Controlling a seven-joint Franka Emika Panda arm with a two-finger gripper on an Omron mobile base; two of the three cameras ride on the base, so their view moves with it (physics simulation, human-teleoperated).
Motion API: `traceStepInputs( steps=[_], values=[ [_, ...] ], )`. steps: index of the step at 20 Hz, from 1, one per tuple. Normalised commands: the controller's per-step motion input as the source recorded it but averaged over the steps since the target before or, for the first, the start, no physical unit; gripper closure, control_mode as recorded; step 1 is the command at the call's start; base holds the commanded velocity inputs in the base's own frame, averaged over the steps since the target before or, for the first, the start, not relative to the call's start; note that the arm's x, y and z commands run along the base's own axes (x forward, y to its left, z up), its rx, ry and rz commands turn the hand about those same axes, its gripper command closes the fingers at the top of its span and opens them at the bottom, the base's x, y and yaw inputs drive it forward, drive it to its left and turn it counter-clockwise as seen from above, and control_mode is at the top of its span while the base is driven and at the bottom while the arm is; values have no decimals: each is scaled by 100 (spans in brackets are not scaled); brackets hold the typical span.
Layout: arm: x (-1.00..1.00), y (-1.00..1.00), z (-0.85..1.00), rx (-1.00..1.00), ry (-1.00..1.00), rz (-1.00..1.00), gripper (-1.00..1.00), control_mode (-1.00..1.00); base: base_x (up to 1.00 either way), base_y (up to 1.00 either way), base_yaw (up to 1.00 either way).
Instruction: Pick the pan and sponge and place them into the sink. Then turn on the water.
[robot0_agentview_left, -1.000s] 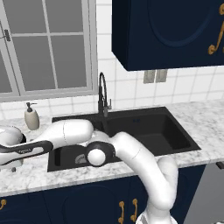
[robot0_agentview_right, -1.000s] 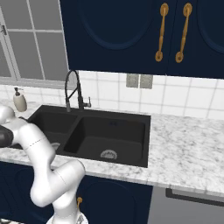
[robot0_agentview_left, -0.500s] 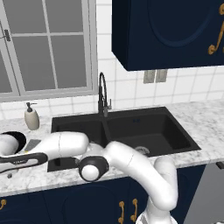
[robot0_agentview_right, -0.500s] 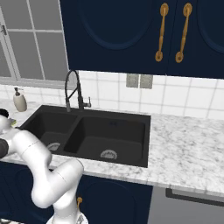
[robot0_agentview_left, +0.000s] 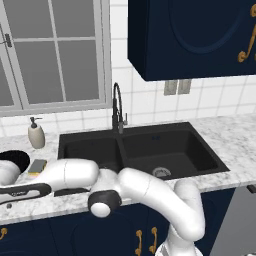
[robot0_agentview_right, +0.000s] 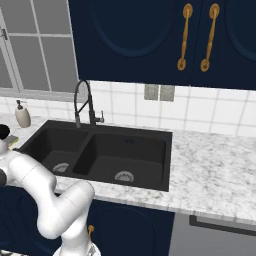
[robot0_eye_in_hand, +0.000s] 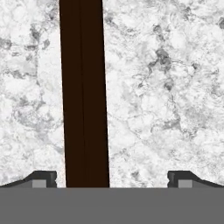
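The pincer (robot0_eye_in_hand: 112, 177) is spread wide over the pan (robot0_eye_in_hand: 84, 94) handle (nothing in the sink (robot0_agentview_left: 145, 150) yet).

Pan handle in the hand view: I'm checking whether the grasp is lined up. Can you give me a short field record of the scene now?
pan handle: dark brown bar running up the hand view, lying on the marble counter
gripper: open, fingertips on either side of the handle, nothing held
handle position: nearer the left fingertip than the right
pan: black, on the counter left of the sink
sponge: yellow, beside the pan
sink: black double basin, nothing in it
faucet: behind the basin divider, no water running
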Motion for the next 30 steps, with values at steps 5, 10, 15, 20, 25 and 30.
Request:
traceStepInputs(
  steps=[5,10,15,20,25,30],
  values=[
    [0,-11,-28,-5,4,0,100,-100,0,0,0],
    [0,-91,-34,-10,10,-3,100,-100,0,0,0],
    [0,-85,0,-2,2,-8,100,-100,0,0,0],
    [-1,-44,11,1,-9,-4,100,-100,0,0,0],
    [-8,-18,15,6,-25,0,100,-100,0,0,0],
    [-15,-55,38,8,-4,-3,100,-100,0,0,0]
  ],
)
